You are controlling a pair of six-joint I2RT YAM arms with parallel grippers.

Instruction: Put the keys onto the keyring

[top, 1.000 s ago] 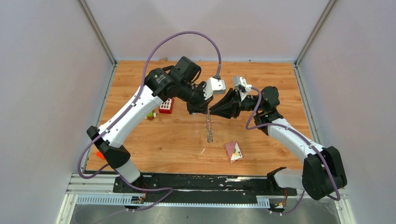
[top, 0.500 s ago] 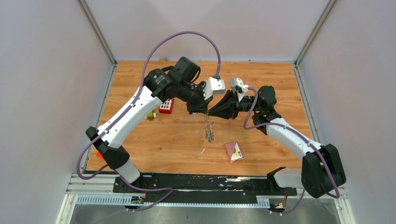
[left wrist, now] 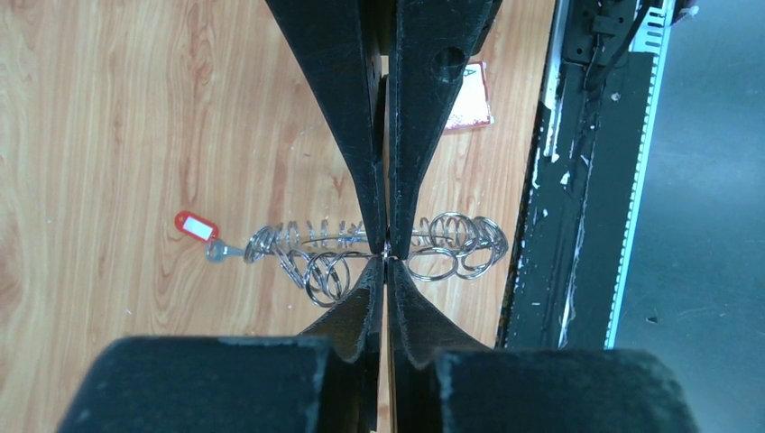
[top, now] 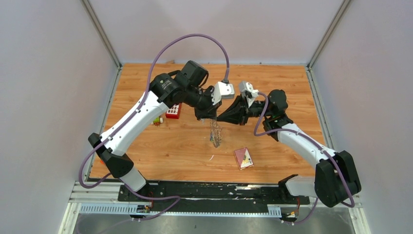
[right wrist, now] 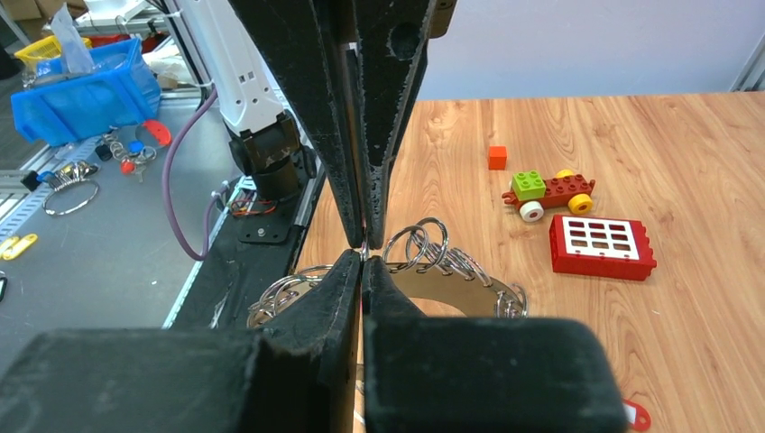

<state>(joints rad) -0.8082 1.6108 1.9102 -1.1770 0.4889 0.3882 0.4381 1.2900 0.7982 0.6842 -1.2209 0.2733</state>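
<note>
Slippage threatened, since the left gripper (left wrist: 386,255) pinched only the thin wire of the hanging keyring (left wrist: 325,242) while the right gripper (right wrist: 364,254) sat closed beside it.

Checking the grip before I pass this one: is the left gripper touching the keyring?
Touching. The left wrist view shows the left gripper shut on the keyring, with the ring's wire pinched between the fingertips and hanging out to both sides.

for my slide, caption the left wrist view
Left pincer shut on the keyring; a red-tagged key lies nearby.
</note>
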